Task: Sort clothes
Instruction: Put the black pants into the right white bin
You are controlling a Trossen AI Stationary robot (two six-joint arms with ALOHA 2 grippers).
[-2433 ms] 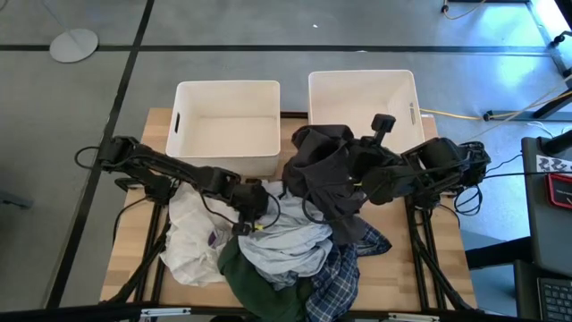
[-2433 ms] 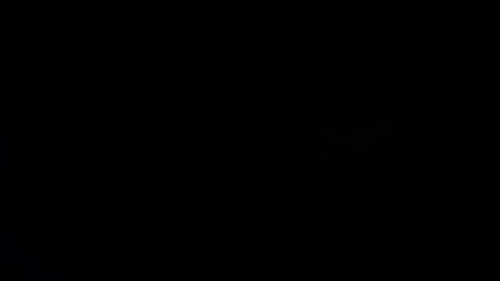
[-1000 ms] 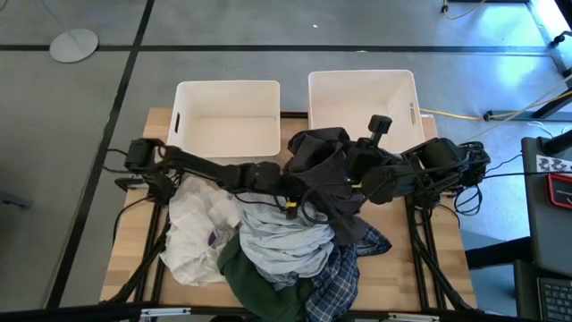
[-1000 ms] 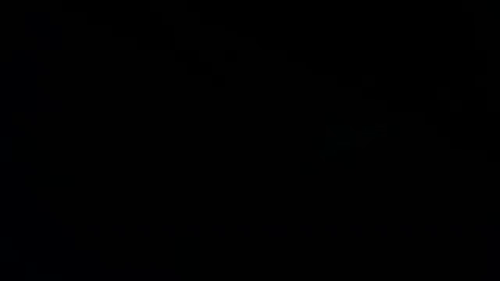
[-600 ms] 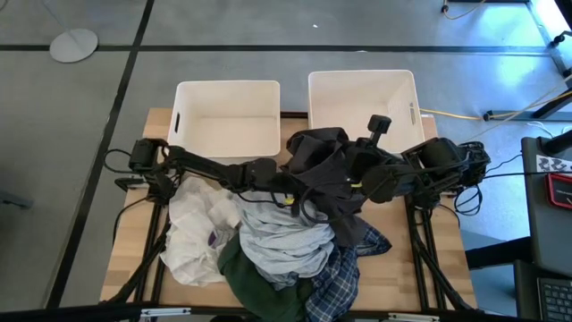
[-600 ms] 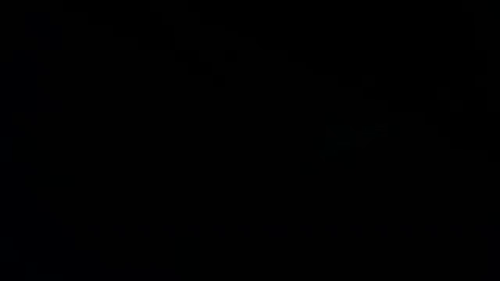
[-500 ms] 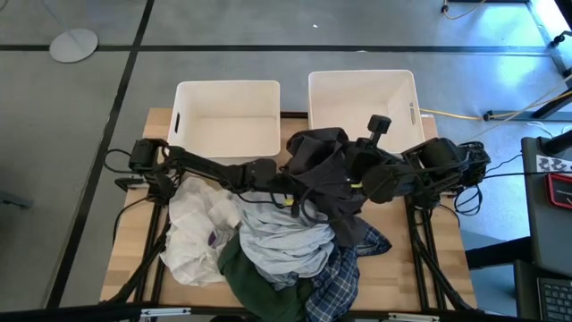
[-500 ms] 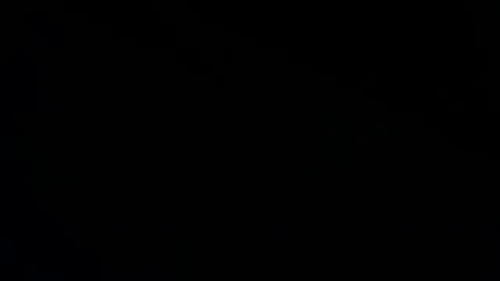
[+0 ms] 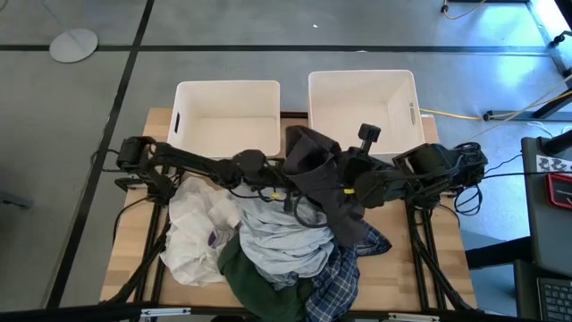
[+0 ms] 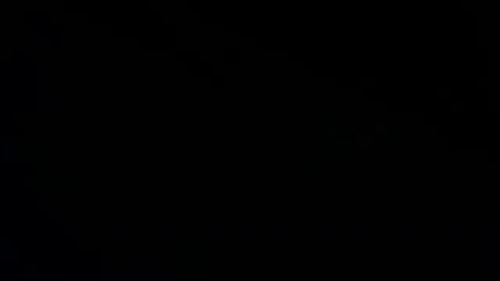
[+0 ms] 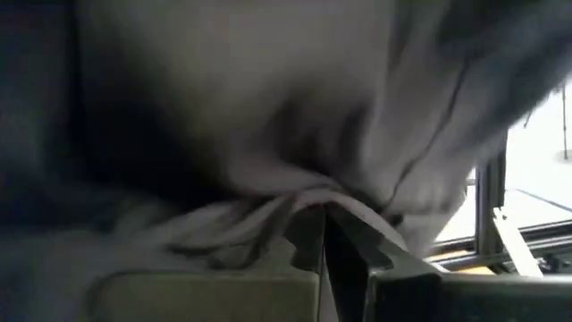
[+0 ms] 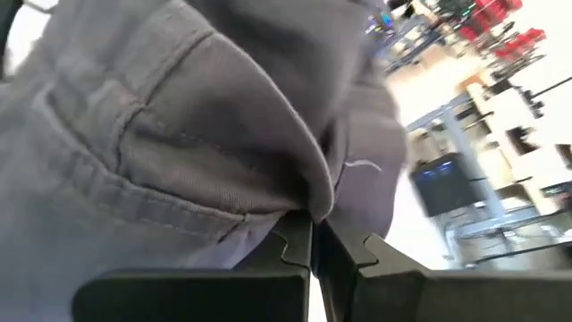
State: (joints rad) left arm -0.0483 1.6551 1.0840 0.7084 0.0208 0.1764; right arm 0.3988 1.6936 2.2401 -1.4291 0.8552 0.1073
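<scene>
A dark grey garment (image 9: 317, 165) is held up between both arms, above the pile of clothes on the table. My left gripper (image 9: 286, 186) is shut on its left side. My right gripper (image 9: 340, 179) is shut on its right side and half buried in the cloth. In the pile below lie a white garment (image 9: 192, 233), a pale grey-blue one (image 9: 286, 243), a dark green one (image 9: 243, 279) and a plaid shirt (image 9: 344, 268). The low view is black. My left gripper pinches a bunched fold of the dark grey garment (image 11: 313, 199) between its two shut fingers. It comes nearly level from the table's left. The cloth hangs gathered in front of the fingers. My right gripper pinches a thick seamed fold of the dark grey garment (image 12: 315, 204) between its two shut fingers, coming from the table's right and slanting down. The cloth drapes over and around the fingers. The garment's lower end (image 9: 347, 225) lies on the pile.
Two white bins stand at the table's far edge, the left bin (image 9: 183, 125) and the right bin (image 9: 409, 94), and no clothes show in either. The pile covers the table's middle and near part. Bare wood (image 9: 420, 259) shows at the right.
My left gripper has risen at the dark grey garment's left side and tipped upward. The garment's upper part has shifted a little toward the table's left and bunched narrower. Its lower end stays on the pile. My right arm has barely moved.
</scene>
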